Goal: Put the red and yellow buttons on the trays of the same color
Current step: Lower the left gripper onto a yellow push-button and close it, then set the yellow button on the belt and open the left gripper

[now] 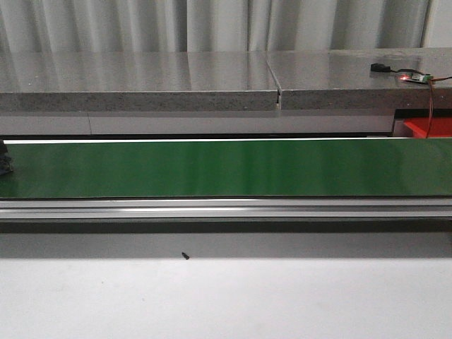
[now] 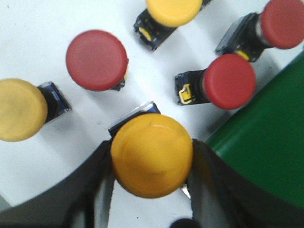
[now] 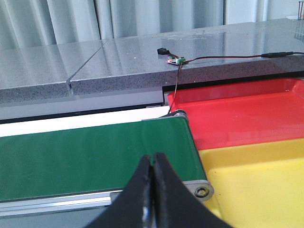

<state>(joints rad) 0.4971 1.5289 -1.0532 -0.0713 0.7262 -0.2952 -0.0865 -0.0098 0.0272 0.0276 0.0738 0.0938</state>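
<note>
Grey curtains hung behind a stone-grey ledge point(image 1: 212, 81), and in front of it a green belt point(image 1: 226, 169) ran across the white table point(image 1: 226, 304); only the tip of the left gripper showed in the front view, at the far left edge. In the left wrist view, loose buttons lay on the white surface beside the belt's edge. The left gripper point(image 2: 152, 190) had its fingers point(image 2: 92, 190) on either side of a yellow button point(image 2: 152, 154), the jaws pinching it around the cap or just under it, with its dark base point(image 2: 133, 119) poking out behind. Around it lay a red button point(image 2: 97, 60) standing cap-up, two more red ones on their sides point(image 2: 229, 81) point(image 2: 284, 23), and two other yellow ones point(image 2: 19, 110) point(image 2: 173, 10). These looked like hard plastic pieces, light and stiff, with smooth rounded caps that would likely slip under a shallow grip; the squarer base or the neck below the cap seemed the surer place to hold. In the right wrist view the right gripper point(image 3: 153, 190) hung with its jaws pressed together and empty over the belt's end, next to the red tray point(image 3: 247, 114) and the yellow tray point(image 3: 256, 180), both with nothing visible in them.
</note>
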